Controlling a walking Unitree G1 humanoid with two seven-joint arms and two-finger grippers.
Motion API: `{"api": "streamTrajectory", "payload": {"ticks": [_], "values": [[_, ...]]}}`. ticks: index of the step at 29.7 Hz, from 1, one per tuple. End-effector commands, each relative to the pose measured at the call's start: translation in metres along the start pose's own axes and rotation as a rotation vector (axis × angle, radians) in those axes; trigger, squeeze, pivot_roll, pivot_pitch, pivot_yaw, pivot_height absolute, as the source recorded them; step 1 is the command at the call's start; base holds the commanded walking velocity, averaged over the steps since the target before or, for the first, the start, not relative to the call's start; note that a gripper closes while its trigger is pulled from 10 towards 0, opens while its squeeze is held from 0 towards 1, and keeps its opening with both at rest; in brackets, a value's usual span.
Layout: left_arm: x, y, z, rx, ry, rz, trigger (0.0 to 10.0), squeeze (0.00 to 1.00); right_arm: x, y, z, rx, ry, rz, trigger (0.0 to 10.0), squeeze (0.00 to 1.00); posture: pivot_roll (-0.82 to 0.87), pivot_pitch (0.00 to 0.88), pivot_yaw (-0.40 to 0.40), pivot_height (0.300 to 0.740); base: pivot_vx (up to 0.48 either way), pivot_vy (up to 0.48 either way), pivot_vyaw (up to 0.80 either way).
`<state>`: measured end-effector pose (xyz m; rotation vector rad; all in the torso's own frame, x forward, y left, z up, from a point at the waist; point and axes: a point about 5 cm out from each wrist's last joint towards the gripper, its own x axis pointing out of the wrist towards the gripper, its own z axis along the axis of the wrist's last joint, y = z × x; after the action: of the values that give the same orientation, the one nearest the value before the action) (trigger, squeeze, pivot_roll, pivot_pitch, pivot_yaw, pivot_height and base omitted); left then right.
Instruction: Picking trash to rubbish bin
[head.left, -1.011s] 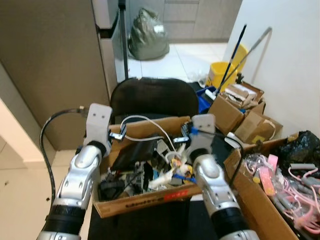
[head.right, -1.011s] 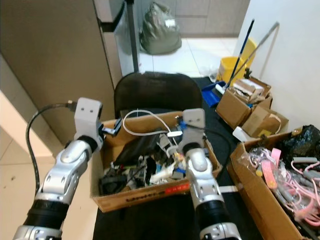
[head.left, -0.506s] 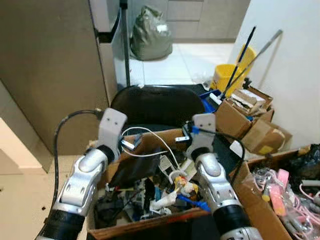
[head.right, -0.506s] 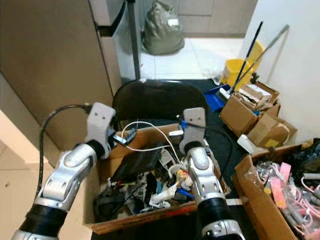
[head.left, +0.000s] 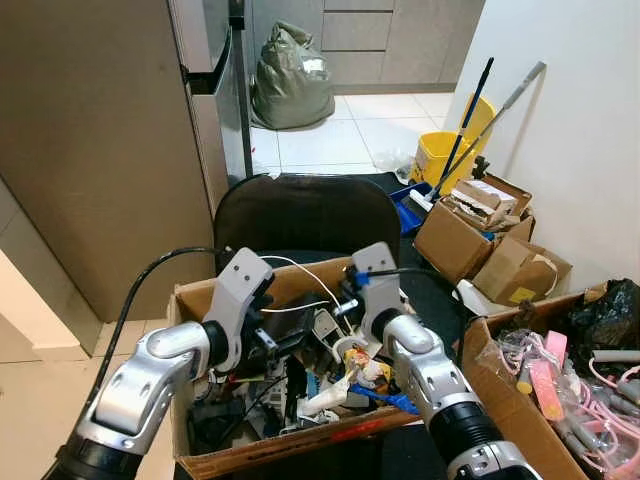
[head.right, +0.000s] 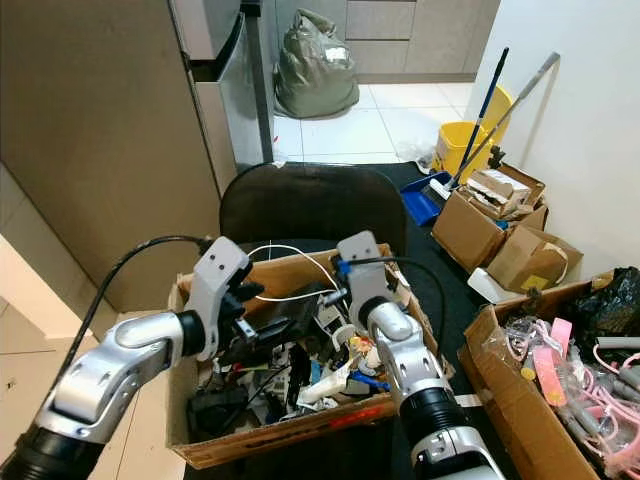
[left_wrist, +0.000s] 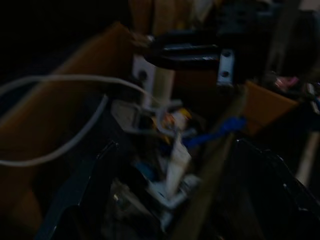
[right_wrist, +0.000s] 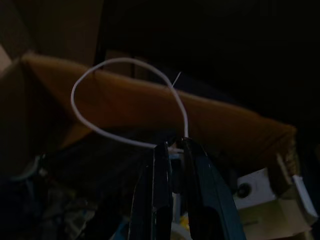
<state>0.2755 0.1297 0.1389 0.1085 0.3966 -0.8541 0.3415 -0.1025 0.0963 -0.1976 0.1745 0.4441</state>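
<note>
A thin white cable (head.right: 290, 262) arcs up in a loop above the open cardboard box (head.right: 300, 425) of tangled junk set before a black chair, one end dropping among the clutter, the other pinched between the right gripper's (right_wrist: 173, 150) nearly closed black fingers.

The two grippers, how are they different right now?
The right gripper is nearly closed, pinching a white cable; the left gripper is spread wide and holds nothing. The right one is near the back of the box; the left one comes in from the box's left side. Both are above the same cluttered cardboard box.
</note>
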Motion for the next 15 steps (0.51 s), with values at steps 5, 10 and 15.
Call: {"api": "streamTrajectory", "payload": {"ticks": [5,10,15], "values": [[-0.005,-0.011,-0.008,0.004,0.068,-0.078,10.0,0.00,0.002,0.000,-0.006,0.047,0.027,0.007,10.0,0.00,0.04,0.070,0.010,0.740,0.000,0.000,0.00],[-0.005,-0.011,-0.007,0.005,0.085,-0.078,10.0,0.00,0.002,-0.003,-0.005,0.089,0.030,0.006,10.0,1.00,0.03,0.066,0.013,0.740,0.000,0.000,0.00],[-0.004,-0.004,-0.004,0.047,0.077,-0.022,10.0,0.00,0.001,-0.016,-0.002,0.104,0.011,-0.085,10.0,0.00,0.03,0.064,0.015,0.740,0.000,0.000,0.00]]}}
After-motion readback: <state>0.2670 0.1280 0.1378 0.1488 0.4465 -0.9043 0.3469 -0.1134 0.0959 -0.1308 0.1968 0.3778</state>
